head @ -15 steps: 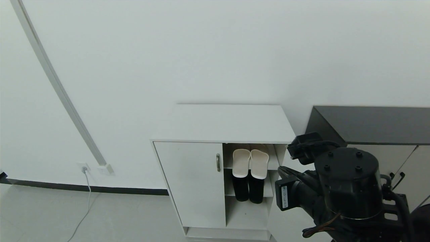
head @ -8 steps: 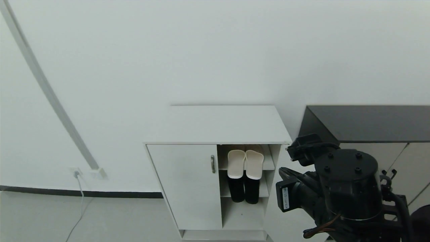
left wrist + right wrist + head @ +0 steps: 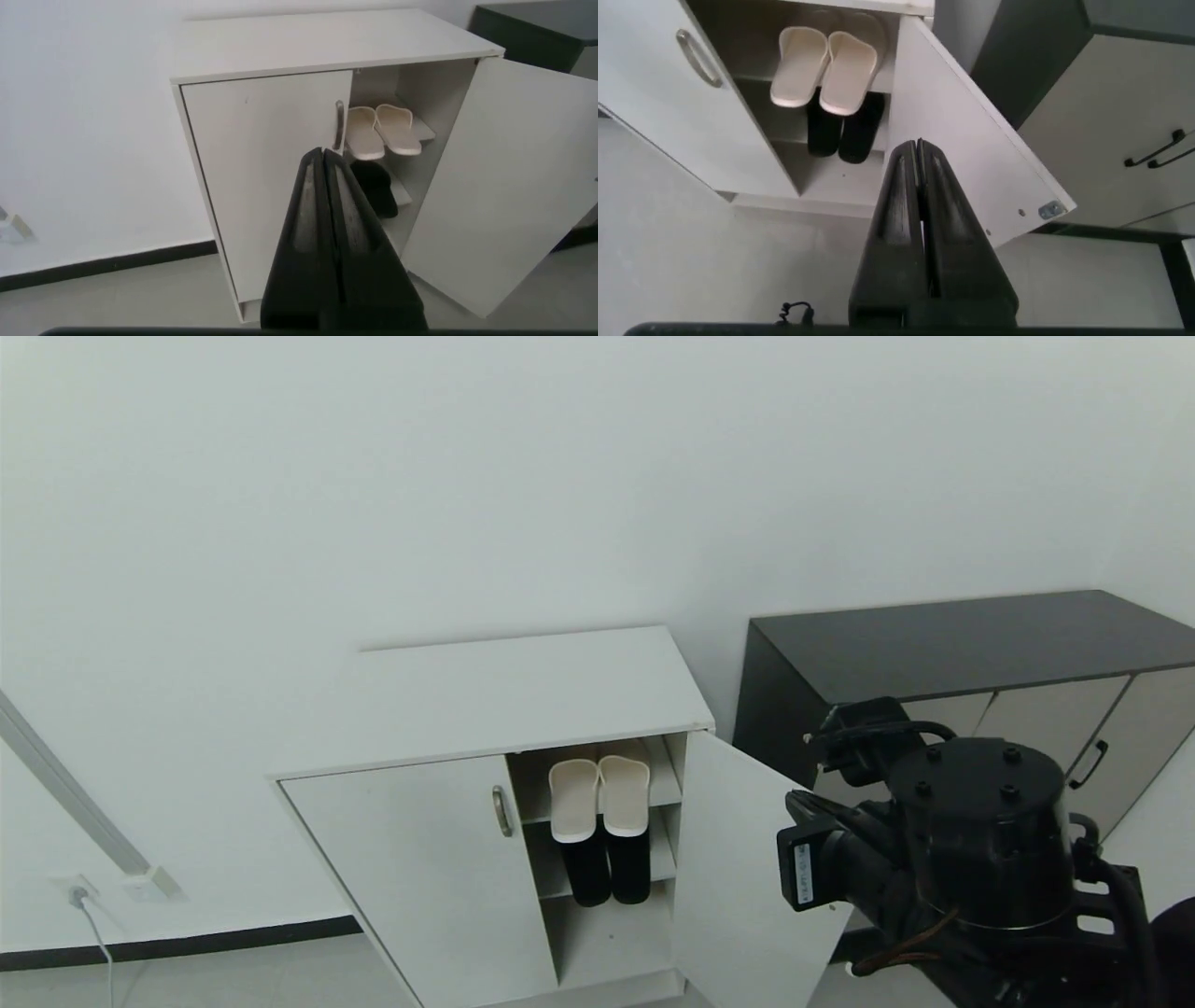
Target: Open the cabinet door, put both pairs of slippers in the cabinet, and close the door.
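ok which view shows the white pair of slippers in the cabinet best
The right wrist view: the white pair of slippers shows close and whole, side by side. The head view shows the pair smaller and farther off; the left wrist view shows it from the side, at a slant.

Left end effector (image 3: 324, 159) fingers pressed together, aimed forward. Right end effector (image 3: 920, 149) fingers pressed together, angled downward.

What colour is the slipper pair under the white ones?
Black. The lower pair shows best in the right wrist view.
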Controlling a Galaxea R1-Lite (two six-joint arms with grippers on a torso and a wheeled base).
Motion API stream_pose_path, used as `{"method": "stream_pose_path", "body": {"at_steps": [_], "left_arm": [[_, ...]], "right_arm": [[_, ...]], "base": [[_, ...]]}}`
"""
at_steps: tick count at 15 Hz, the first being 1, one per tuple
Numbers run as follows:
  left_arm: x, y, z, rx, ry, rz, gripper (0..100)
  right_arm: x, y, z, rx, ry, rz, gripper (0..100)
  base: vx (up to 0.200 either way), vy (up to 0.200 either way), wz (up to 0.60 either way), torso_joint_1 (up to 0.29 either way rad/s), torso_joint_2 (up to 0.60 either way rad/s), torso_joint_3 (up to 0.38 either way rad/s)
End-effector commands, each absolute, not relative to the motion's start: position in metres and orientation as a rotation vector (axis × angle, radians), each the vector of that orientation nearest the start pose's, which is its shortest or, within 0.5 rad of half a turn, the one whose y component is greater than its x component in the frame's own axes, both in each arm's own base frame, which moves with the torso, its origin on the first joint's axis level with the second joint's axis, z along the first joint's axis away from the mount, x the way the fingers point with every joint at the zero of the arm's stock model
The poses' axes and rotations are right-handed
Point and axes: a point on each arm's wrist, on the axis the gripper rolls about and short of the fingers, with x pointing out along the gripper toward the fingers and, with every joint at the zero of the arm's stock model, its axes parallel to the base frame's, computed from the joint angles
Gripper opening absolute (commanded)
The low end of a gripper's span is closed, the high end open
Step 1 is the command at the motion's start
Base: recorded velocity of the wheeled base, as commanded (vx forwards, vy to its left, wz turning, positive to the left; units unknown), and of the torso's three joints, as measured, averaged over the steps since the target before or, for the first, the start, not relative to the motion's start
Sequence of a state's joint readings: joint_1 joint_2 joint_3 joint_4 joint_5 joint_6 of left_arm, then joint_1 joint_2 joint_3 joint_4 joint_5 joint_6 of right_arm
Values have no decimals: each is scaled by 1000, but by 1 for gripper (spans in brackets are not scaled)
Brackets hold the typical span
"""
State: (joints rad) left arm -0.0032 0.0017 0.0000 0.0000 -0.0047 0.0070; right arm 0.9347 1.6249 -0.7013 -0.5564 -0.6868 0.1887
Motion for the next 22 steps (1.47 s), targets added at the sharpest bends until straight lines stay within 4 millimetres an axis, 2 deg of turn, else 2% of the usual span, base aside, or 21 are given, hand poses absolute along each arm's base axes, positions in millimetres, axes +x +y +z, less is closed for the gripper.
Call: {"method": "stream_pose_path", "body": {"at_steps": [1,7,11,18,22], "left_arm": [[-23,0,76,6,2,-8,0],[-23,0,76,-8,0,-8,0],[-23,0,76,-8,2,-8,0],[-23,0,76,-6,2,-8,0],[-23,0,76,-6,2,-8,0]], "right_arm": [[174,209,170,-80,274,213,0],[174,206,164,-107,254,213,0],[175,206,163,-110,256,211,0],[177,205,163,-105,254,205,0],[178,206,164,-93,243,209,0]], "base": [[0,0,0,0,0,0],[0,0,0,0,0,0],[0,0,-600,-1,4,2],[0,0,0,0,0,0],[-200,0,0,5,6,1]]}}
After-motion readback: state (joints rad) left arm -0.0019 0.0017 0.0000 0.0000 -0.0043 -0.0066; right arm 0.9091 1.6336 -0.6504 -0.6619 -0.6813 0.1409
